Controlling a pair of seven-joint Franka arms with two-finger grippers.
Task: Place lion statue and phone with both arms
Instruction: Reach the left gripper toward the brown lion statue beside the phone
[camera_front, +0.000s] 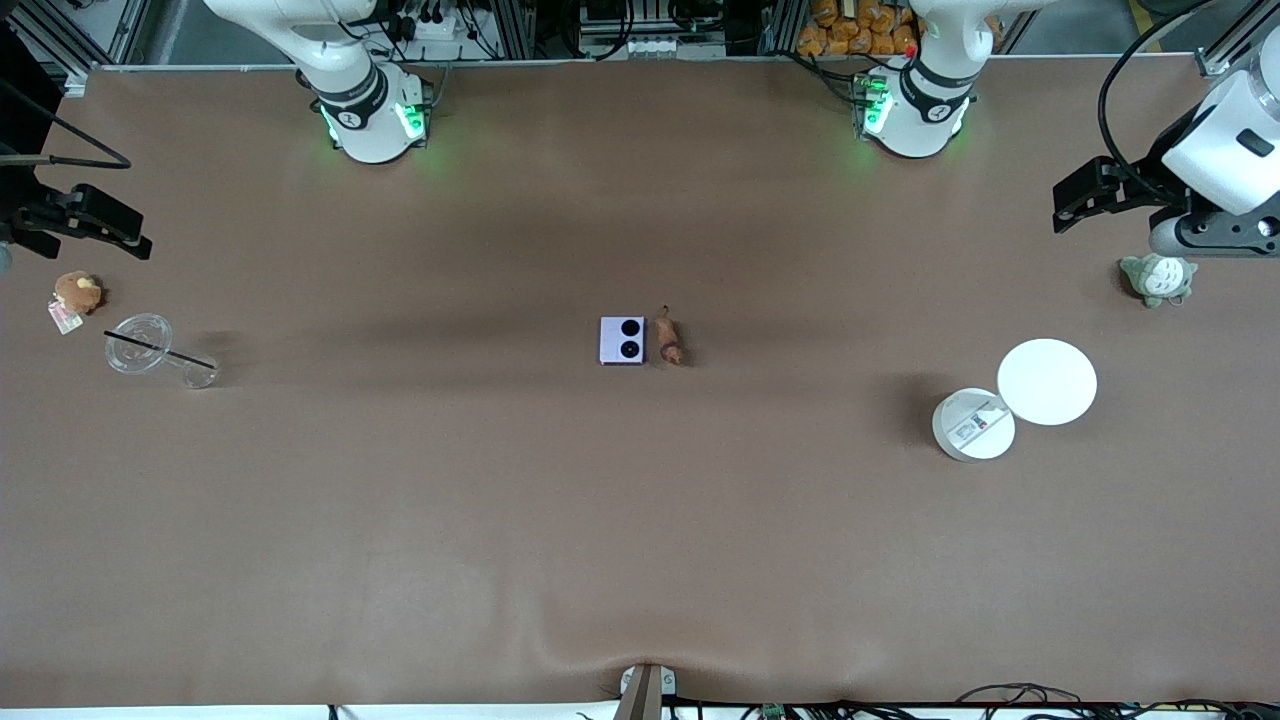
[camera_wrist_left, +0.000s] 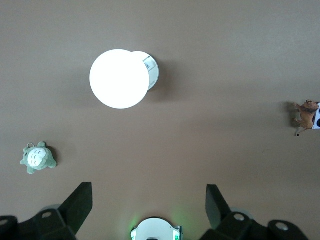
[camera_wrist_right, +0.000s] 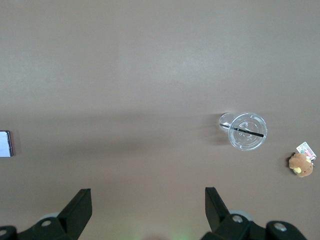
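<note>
The pale lavender phone (camera_front: 622, 340) lies flat at the table's middle, its two black camera circles facing up. The small orange-brown lion statue (camera_front: 669, 337) lies right beside it, toward the left arm's end. My left gripper (camera_front: 1066, 205) is open and empty, raised over the left arm's end of the table. In the left wrist view (camera_wrist_left: 149, 200) the lion (camera_wrist_left: 306, 116) and a sliver of the phone (camera_wrist_left: 317, 120) show at the edge. My right gripper (camera_front: 135, 238) is open and empty over the right arm's end. Its wrist view (camera_wrist_right: 148, 200) shows the phone's edge (camera_wrist_right: 5, 143).
Two white round discs (camera_front: 1047, 381) (camera_front: 973, 424) and a grey-green plush toy (camera_front: 1158, 278) sit toward the left arm's end. A round brown plush toy (camera_front: 78, 291) and a clear lidded cup with a straw (camera_front: 140, 343) sit toward the right arm's end.
</note>
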